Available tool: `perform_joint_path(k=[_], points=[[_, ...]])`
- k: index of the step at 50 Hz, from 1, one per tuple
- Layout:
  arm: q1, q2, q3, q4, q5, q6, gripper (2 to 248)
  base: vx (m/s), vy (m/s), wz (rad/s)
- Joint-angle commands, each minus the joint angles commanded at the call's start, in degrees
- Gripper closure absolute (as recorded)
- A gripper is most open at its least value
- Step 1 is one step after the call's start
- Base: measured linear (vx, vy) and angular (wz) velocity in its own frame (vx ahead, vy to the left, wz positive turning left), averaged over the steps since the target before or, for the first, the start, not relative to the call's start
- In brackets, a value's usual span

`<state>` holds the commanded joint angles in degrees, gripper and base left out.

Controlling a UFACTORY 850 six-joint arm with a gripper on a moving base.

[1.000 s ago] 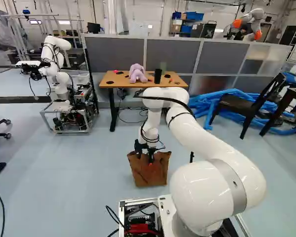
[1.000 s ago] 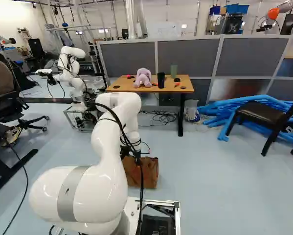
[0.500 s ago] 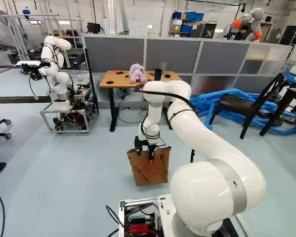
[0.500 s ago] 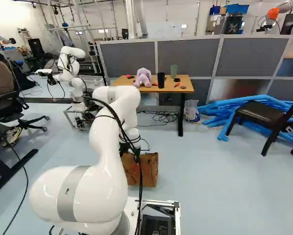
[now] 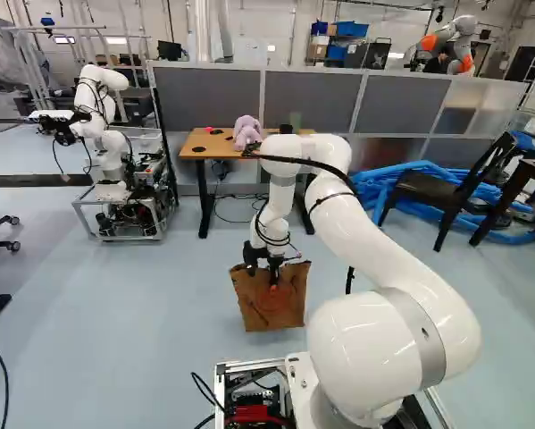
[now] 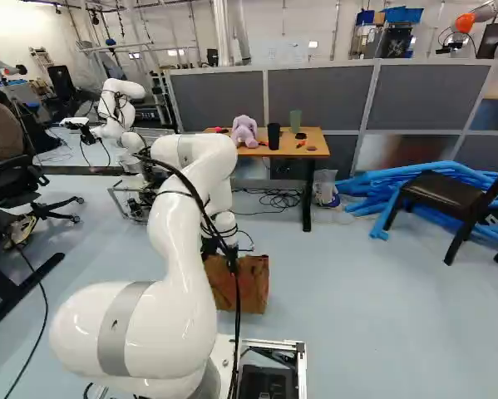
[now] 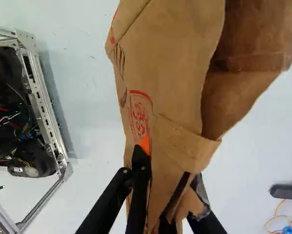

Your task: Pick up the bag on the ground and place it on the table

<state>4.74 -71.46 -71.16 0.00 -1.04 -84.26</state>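
bag is reaching down from my gripper toward the floor, its width running roughly along the near edge of the worktop, ahead and higher. my jaws are pinching one wall, nearly closed.

The creased brown paper bag, open-topped, tilts slightly at six o'clock from the rectangular, black-legged, wood-topped table.
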Motion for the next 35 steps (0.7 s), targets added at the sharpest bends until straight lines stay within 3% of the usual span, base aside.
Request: perform_joint_path(k=[35], points=[[0.0,7.83,6.21,0.0,0.0,0.0,229,0.0,0.0,0.0]])
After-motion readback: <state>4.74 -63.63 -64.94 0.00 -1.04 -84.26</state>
